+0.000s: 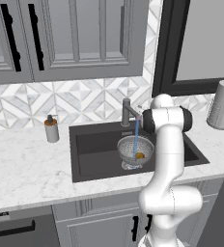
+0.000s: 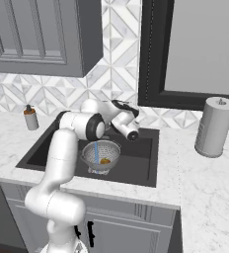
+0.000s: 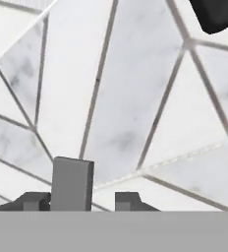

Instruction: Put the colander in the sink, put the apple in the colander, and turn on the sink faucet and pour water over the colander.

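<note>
One colander (image 1: 135, 149) stands in the sink (image 1: 92, 149) with the apple (image 1: 140, 156) inside it. Water runs from the faucet (image 1: 128, 114) into the colander. Behind the faucet, near the tiled wall (image 3: 135, 98), the gripper (image 3: 96, 197) has its fingers partly apart, holding nothing.

no text, label, brand, number or sign can be read on anything in these views.
</note>
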{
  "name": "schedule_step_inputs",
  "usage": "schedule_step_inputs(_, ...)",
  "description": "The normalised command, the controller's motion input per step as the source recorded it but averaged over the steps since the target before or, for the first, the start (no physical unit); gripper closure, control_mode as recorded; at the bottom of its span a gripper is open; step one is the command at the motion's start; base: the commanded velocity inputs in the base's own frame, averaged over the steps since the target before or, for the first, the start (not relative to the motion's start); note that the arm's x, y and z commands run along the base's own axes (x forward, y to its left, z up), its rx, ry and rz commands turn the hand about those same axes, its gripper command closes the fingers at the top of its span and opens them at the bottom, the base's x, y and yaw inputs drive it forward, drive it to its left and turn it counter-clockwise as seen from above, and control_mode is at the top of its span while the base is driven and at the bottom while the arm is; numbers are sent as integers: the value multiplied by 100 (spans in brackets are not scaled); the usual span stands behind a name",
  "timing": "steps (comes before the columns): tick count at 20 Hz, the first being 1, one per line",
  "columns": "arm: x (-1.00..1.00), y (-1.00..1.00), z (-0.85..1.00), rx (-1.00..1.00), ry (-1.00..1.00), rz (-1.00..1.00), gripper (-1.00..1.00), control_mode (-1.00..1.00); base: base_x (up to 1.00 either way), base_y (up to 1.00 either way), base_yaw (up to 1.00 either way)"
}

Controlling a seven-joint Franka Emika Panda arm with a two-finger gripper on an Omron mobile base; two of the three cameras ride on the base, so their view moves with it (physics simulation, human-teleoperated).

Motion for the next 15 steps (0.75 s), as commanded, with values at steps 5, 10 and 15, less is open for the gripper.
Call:
schedule_step_inputs(5, -7, -71, 0, 13, 3, -6, 100, -100, 0, 0, 0)
schedule_step_inputs(10, -19, -58, 2, 12, 0, -4, 100, -100, 0, 0, 0)
schedule_step_inputs(15, -22, -50, 38, 13, -1, -7, 100, -100, 0, 0, 0)
